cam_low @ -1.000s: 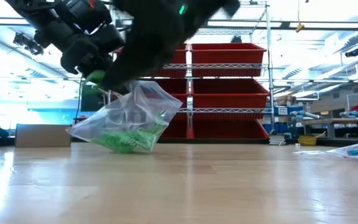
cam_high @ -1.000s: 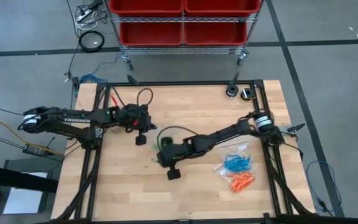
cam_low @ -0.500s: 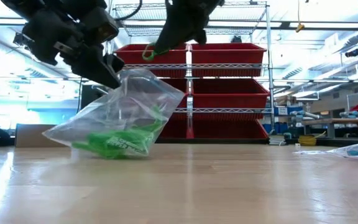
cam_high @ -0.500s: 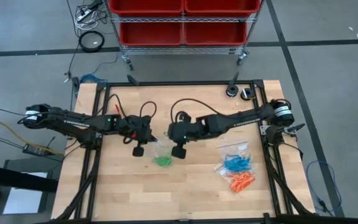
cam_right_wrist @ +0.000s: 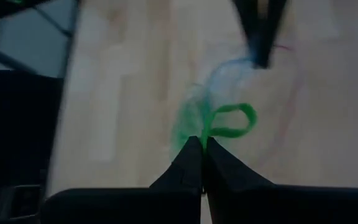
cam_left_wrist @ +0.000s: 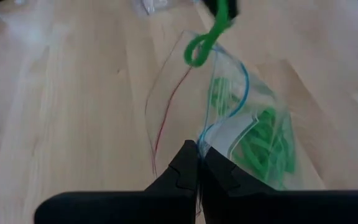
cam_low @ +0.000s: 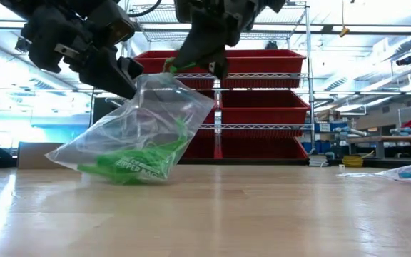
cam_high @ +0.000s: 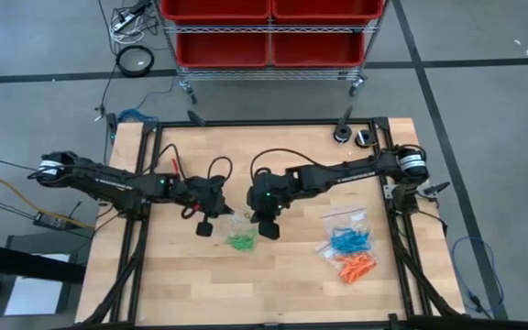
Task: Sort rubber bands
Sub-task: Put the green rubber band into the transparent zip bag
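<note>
Left fingers [cam_left_wrist: 199, 163] pinch bag [cam_low: 138, 128], right fingers [cam_right_wrist: 201, 152] clamp green band [cam_right_wrist: 230, 120] — contents blurred.

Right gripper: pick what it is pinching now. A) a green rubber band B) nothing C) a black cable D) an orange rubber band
A: the right gripper is shut on a green rubber band, above the clear bag the left gripper holds.

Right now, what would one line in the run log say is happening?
left gripper: shut on clear bag rim | right gripper: shut on green rubber band above bag mouth | bag: holds green bands
</note>
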